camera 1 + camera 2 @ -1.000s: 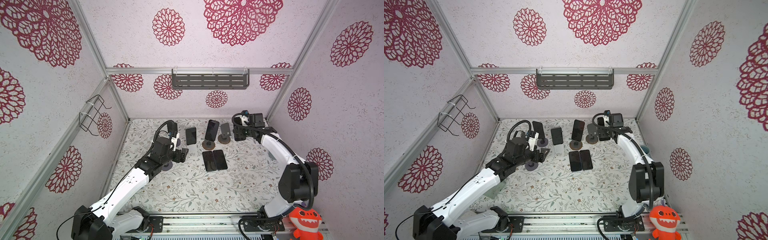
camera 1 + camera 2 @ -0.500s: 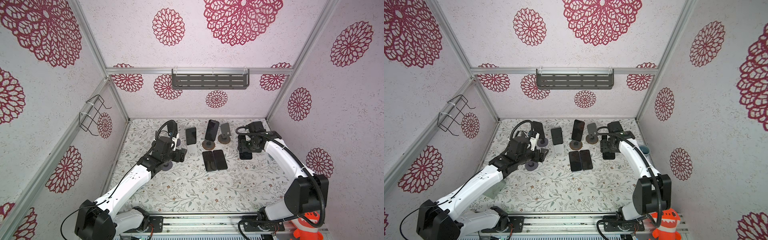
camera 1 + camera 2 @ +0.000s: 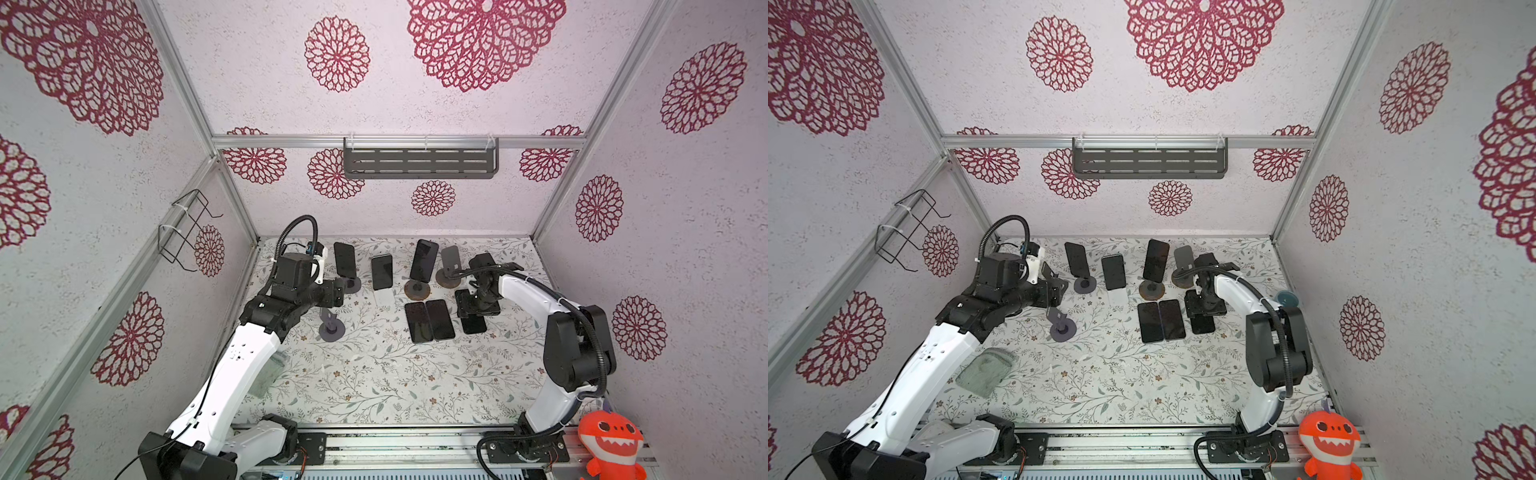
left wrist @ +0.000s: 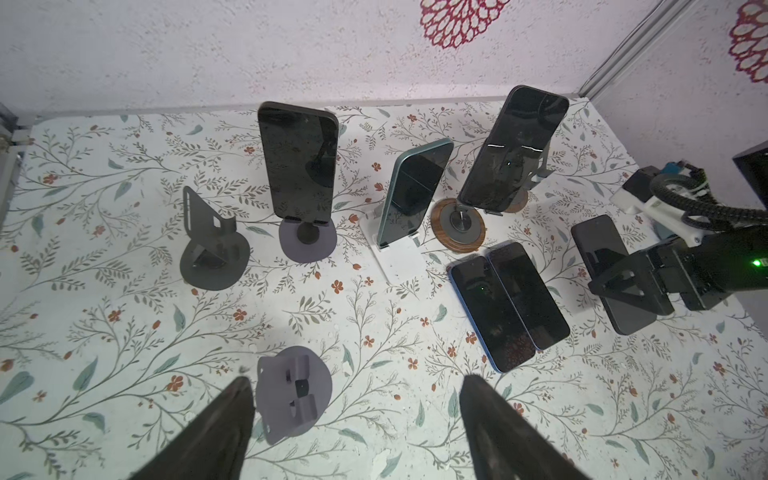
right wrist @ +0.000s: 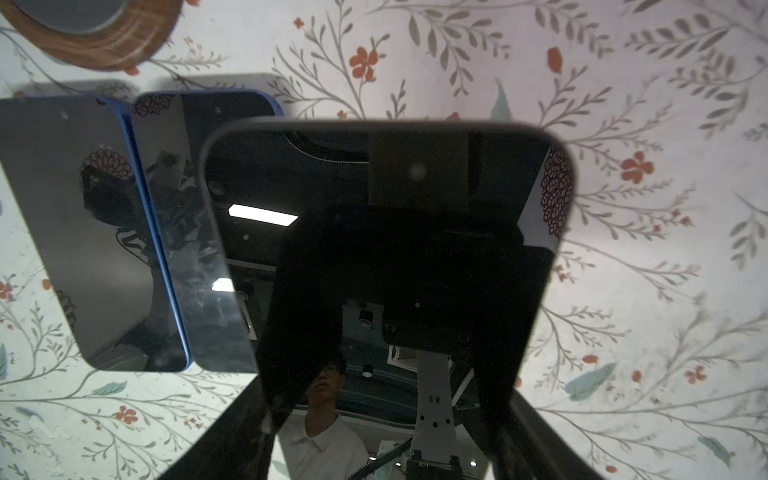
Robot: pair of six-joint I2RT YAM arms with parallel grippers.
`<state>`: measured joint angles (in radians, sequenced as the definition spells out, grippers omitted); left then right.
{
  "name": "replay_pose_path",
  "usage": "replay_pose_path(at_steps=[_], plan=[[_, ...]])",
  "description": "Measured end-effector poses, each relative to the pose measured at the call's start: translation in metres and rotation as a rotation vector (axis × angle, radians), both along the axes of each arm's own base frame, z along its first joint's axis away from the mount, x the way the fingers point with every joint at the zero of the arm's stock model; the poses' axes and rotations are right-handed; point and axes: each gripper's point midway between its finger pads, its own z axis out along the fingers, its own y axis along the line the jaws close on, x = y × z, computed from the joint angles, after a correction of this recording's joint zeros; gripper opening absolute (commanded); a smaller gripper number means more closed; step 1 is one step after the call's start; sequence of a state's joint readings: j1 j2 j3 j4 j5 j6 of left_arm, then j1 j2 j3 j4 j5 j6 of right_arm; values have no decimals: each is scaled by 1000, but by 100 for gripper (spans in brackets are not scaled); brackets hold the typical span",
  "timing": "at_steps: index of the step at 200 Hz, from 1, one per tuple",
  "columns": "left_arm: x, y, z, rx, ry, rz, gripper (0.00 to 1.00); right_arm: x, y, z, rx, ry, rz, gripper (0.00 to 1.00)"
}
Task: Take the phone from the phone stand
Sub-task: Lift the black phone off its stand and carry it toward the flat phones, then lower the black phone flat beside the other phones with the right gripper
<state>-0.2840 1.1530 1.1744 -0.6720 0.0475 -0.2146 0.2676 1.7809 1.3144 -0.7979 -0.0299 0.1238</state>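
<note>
The right gripper [image 3: 477, 307] is closed across the width of the phone [image 3: 473, 326], and in both top views it sits low over the mat [image 3: 374, 374], just beside the two flat phones [image 3: 430, 320]. A second ago it was up at the back by the phone stand [image 3: 450, 262]. That stand's plate is now bare, so the phone is already off it and only the set-down seems left. From here it is not clear whether the phone touches the mat yet. The left gripper [image 3: 338, 293] has shifted sideways and a little up, and hovers near the back left with its jaws spread and nothing in them.

In the left wrist view, the left gripper [image 4: 355, 380] shows both fingers well apart over bare mat, with an empty grey stand [image 4: 293, 395] close to one finger. Across the mat the right gripper [image 4: 623, 286] straddles the phone [image 4: 598, 245], which lies roughly parallel to the flat pair. Three propped phones [image 4: 297, 162] remain on other stands.

In the right wrist view, the phone [image 5: 386, 199] fills the middle of the frame, screen up but tilted. A dark finger [image 5: 245, 424] flanks each long edge. The flat phones [image 5: 104, 228] lie alongside it, near but apart. Releasing here looks safe, provided the phone is low enough.
</note>
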Motion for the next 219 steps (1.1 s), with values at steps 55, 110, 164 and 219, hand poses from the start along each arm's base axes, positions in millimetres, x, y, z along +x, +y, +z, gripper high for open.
replay_pose_path(at_steps=[55,110,164,219], plan=[[-6,20,-11,-26,27,16,81,5,3,-25,-4,35,19,67],[-7,22,-17,-10,37,7,82,10,5,-46,-12,77,40,70],[-7,22,-18,-1,37,2,82,18,8,-47,3,64,44,76],[-8,23,-19,6,38,2,83,18,9,-47,10,65,52,87]])
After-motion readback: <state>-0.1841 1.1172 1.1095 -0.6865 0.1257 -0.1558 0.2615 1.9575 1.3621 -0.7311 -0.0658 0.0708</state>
